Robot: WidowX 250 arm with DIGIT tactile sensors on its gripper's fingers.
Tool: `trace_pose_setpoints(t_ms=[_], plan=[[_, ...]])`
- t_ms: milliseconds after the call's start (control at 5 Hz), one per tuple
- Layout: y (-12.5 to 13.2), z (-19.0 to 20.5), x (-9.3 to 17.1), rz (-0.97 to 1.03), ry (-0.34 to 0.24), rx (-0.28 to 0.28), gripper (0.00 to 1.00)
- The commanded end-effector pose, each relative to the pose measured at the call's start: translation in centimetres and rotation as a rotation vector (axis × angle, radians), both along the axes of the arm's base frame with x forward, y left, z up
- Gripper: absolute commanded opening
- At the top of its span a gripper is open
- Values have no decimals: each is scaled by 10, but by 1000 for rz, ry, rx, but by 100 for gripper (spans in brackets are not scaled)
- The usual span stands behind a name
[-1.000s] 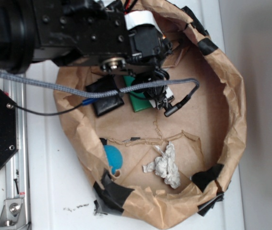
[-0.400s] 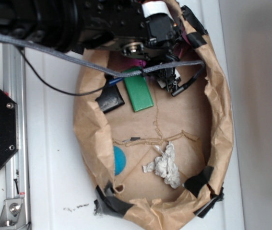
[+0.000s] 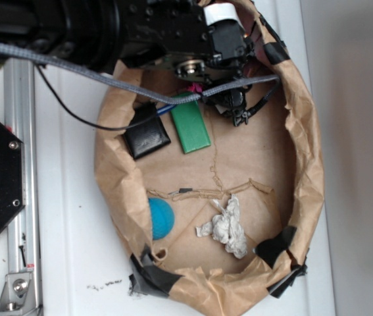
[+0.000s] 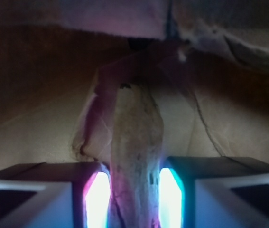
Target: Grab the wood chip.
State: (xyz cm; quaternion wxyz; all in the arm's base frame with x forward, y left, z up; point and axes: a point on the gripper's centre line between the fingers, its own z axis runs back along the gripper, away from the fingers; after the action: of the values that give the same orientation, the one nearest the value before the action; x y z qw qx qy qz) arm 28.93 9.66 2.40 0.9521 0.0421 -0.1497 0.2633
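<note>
**Gripper at the far wall of the paper basin**

Between the gripper's fingers, the wood chip (image 3: 191, 125) is seen in the paper basin (image 3: 304, 164). A black square (image 3: 147, 137) lies beside the green block. In the wrist view the fingers (image 4: 96, 197) are parted around the wood chip. A blue ball (image 3: 160, 218) and a white wad (image 3: 225, 227) are set well apart from the gripper.

the flat green rectangular block lies face-up on the brown paper floor, far left of centre, its long side running near to far.
</note>
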Motion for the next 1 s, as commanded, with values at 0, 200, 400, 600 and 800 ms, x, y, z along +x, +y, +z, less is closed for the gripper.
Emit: trace_pose_setpoints(t_ms=[0, 200, 400, 600, 800], plan=[[7, 12, 9, -18, -6, 22, 0], [-6, 43, 0, -50, 18, 48, 0], [-31, 90, -20, -157, 65, -159, 25], [-33, 122, -36, -125, 170, -160, 0], [-50, 127, -44, -73, 268, -224, 0]])
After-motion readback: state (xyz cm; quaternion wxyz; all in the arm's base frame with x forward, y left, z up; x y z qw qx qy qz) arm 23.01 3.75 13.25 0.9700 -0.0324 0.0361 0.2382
